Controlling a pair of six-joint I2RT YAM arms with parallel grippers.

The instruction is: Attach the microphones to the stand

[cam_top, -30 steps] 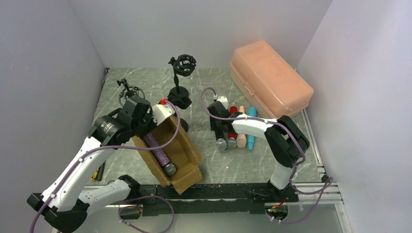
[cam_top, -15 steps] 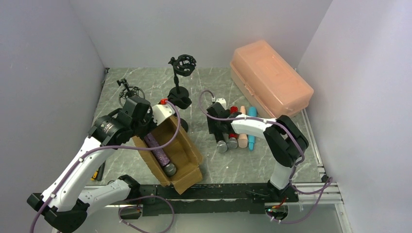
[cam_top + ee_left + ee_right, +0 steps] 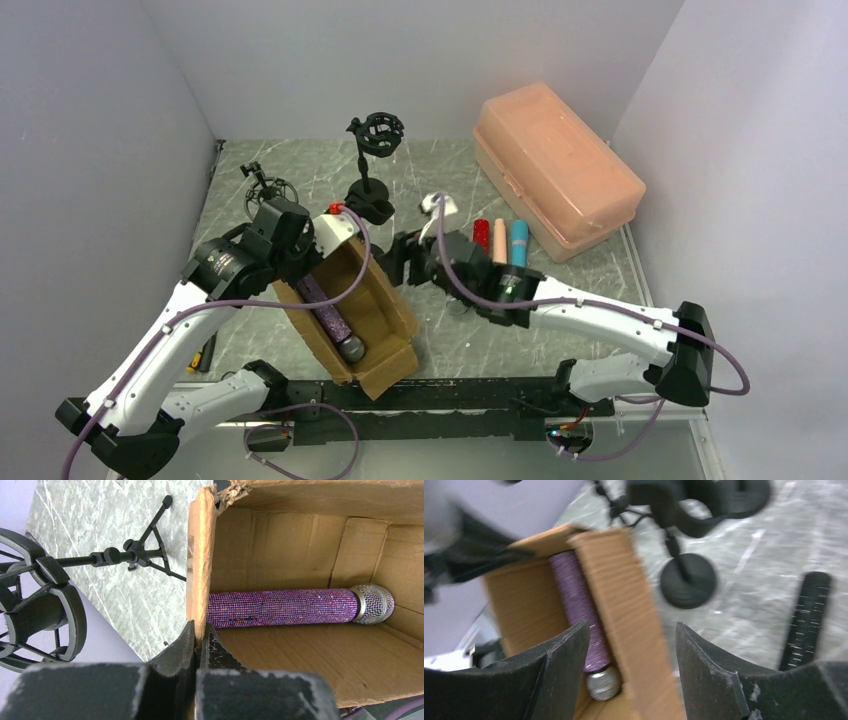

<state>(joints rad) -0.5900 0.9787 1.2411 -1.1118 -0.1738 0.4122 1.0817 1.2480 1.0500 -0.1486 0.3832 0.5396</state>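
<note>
Grippers, top view: the right gripper (image 3: 398, 265), jaws apart and empty, hangs just beside the right wall of the cardboard box (image 3: 395, 305). The left gripper (image 3: 338, 232) is clamped on the box's far end. The purple microphone (image 3: 326, 308) lies flat inside, its long axis along the box's length and its mesh head toward the arm bases. It is to the right gripper's left and below it. The stand (image 3: 376, 135) rises behind the box. The red microphone (image 3: 481, 235), peach microphone (image 3: 499, 240) and blue microphone (image 3: 519, 240) lie side by side on the table, further right.

Left wrist view: closed jaws pinch the box's wall, with the purple microphone (image 3: 285, 607) on the floor beyond it.

Right wrist view (blurred): the spread fingers (image 3: 569, 650) frame the box's wall, and the purple microphone (image 3: 574, 595) lies just past it. Its axis runs roughly crosswise to the jaws' closing line. The free right arm seems the one to reach leftward over the wall.
</note>
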